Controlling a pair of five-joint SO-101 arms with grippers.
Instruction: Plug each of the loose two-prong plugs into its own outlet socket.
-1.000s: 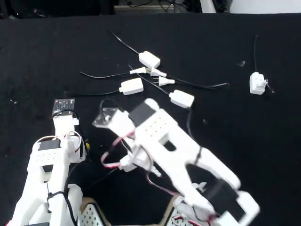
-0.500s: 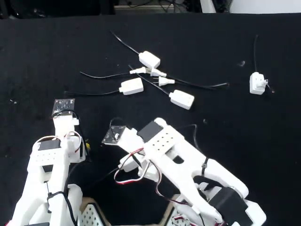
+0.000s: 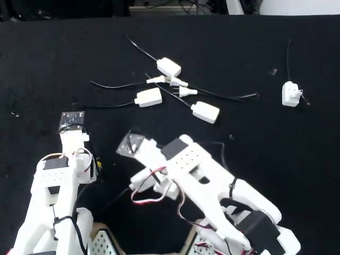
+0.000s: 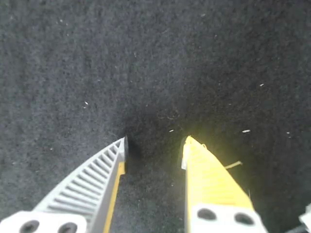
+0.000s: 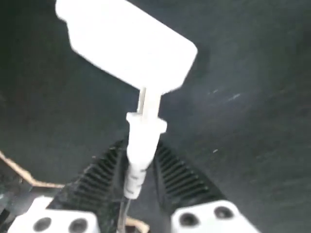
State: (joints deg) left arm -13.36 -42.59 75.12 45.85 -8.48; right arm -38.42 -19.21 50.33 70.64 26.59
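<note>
Between the right jaws sits a white two-prong plug (image 5: 145, 128), clamped tight from both sides. Just past the jaw tips it meets a white socket block (image 5: 127, 46), a rounded rectangle lying at a tilt. A sliver of metal prong shows in the gap, so it's not pushed home. There's plain black worktop (image 5: 252, 97) all around the block. The left jaws are spread apart with nothing between them, just bare worktop ahead. Well beyond the right jaws, more white sockets (image 3: 205, 111) and loose plugs (image 3: 185, 91) lie among thin black cords.
</note>
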